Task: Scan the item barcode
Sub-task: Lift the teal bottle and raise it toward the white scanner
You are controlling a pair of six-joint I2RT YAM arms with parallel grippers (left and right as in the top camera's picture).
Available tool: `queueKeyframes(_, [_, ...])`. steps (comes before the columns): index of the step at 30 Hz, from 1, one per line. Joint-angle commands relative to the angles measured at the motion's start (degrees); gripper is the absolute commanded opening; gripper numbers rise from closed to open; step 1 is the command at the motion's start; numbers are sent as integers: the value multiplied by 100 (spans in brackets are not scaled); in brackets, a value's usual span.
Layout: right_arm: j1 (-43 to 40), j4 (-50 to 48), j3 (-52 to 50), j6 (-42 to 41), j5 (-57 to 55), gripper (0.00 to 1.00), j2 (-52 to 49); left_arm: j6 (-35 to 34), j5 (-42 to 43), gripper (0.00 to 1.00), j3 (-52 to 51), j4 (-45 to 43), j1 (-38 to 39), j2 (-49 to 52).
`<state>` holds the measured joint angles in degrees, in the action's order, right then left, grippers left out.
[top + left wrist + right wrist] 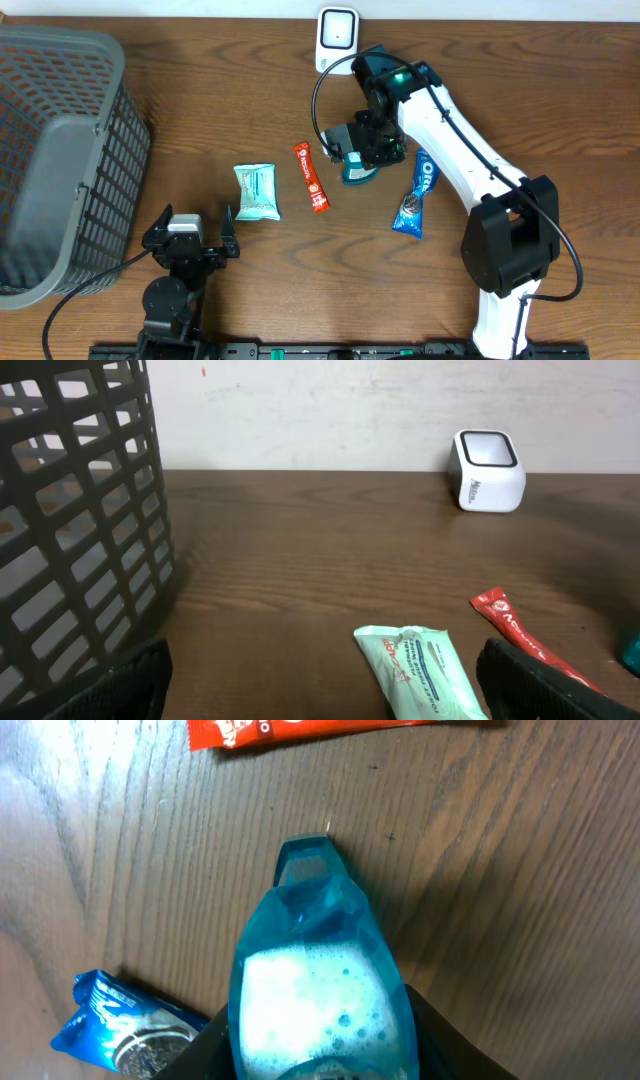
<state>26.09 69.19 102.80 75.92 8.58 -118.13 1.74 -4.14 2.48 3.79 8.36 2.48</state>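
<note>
The right gripper (318,1055) has its jaws closed against both sides of the teal pouch (315,985). The pouch lies on the table (520,90) almost straight in front of the scanner (337,35), on the robot's side of it. A red stick (311,178) lies in front of the scanner and slightly left, and a blue pack (415,200) lies in front and to the right. A green pack (256,190) lies further left of the scanner. The left gripper (196,232), well apart from the scanner, has its jaws spread wide and empty. The basket (60,150) stands far left of the scanner.
</note>
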Motion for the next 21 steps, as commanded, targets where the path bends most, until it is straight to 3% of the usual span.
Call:
queueKeyframes(1, [24, 42, 28, -398, 162, 30, -146, -9, 55, 98, -195, 59, -4, 4])
queueKeyframes(5, [98, 42, 35, -435, 162, 25, -15, -9, 57, 98, -195, 59, -4, 4])
queueKeyframes(14, [240, 17, 221, -767, -260, 26, 494, -9, 57, 98, -195, 59, -4, 4])
queueKeyframes(21, [267, -424, 251, -1563, -398, 26, 1012, -9, 57, 98, -195, 59, -4, 4])
